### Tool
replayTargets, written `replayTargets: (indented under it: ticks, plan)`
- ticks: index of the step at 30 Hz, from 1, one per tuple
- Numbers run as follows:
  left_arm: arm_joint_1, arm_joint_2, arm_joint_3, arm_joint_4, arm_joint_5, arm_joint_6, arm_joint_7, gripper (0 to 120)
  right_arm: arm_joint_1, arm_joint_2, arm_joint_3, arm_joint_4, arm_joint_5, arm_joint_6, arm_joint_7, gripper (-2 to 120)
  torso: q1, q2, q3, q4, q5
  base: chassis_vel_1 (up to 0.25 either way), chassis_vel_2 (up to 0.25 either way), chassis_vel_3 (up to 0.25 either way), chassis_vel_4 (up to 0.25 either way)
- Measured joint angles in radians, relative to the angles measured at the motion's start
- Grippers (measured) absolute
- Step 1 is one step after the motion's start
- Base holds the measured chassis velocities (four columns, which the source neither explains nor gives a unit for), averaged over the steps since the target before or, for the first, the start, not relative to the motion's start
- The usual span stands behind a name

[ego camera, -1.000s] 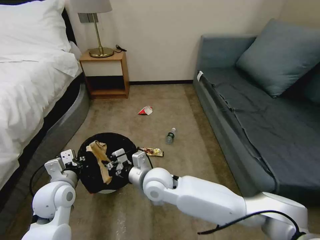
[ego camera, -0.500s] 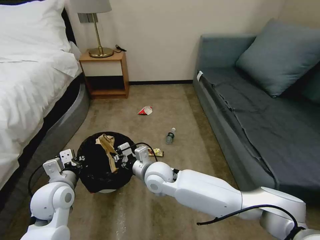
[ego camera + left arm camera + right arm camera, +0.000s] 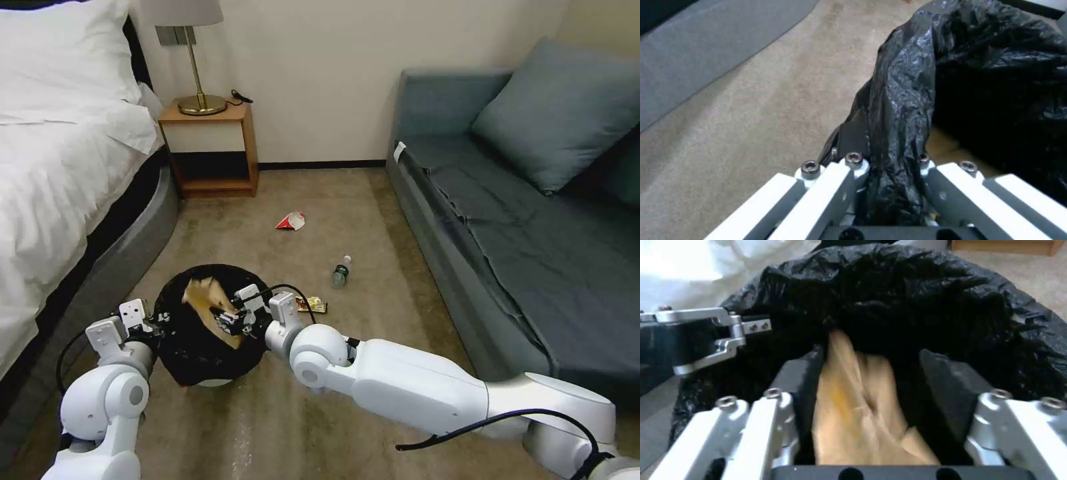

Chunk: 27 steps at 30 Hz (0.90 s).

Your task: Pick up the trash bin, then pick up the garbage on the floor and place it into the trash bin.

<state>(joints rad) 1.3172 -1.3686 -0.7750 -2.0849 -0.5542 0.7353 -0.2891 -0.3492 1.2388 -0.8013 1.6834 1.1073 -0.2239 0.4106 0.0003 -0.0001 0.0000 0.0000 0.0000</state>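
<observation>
Right gripper [image 3: 232, 318], poised over the mouth of the trash bin [image 3: 175, 347], has its jaws spread wide; in the right wrist view the crumpled tan-brown paper [image 3: 862, 413] lies loose between the pads, touching the near one and clear of the other, apparently at the point of release. Left gripper [image 3: 889, 180] is clamped on the bin's bag-lined rim on the side nearer the bed [image 3: 60, 173]. Step in hand, by judgement: dropping the first piece of garbage. The next move would call for the paper to fall clear into the bin, then a reach beyond it. Beside the bin's far side lies the snack wrapper [image 3: 312, 305], partly hidden behind the right wrist; farther out are the clear bottle [image 3: 341, 271] and the red-and-white packet [image 3: 291, 221]. The bin's white wall is mostly cut off by the bag.
</observation>
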Motion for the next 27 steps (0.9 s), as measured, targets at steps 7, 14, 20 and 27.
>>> replayTargets:
  ticks: [7,14,20,27]
  plan:
    - [0.0,0.001,-0.004,0.01,0.001,0.0,0.0,4,-0.006,0.002,0.034,0.029,0.006,0.01,0.004,90,0.0,0.0,0.0,0.0,0.0,0.0,0.0,0.0,0.0]
    - [-0.014,0.005,-0.032,0.032,0.006,0.0,0.0,4,-0.018,-0.017,0.141,0.108,0.018,0.021,0.003,100,0.0,0.0,0.0,0.0002,0.0,0.0,0.0,0.0,0.0]
    - [-0.026,0.009,-0.062,0.034,-0.02,0.0,-0.006,4,-0.054,-0.1,0.283,0.182,0.007,0.032,-0.015,100,0.0,0.0,0.0,0.0002,0.0001,0.0,0.0,0.0,0.0]
    - [-0.03,0.001,-0.096,0.039,-0.023,0.0,-0.019,4,-0.21,-0.288,0.477,0.287,-0.076,0.041,-0.05,100,0.0,0.0,0.0,-0.0002,0.0004,0.0,0.0,0.0,0.0]
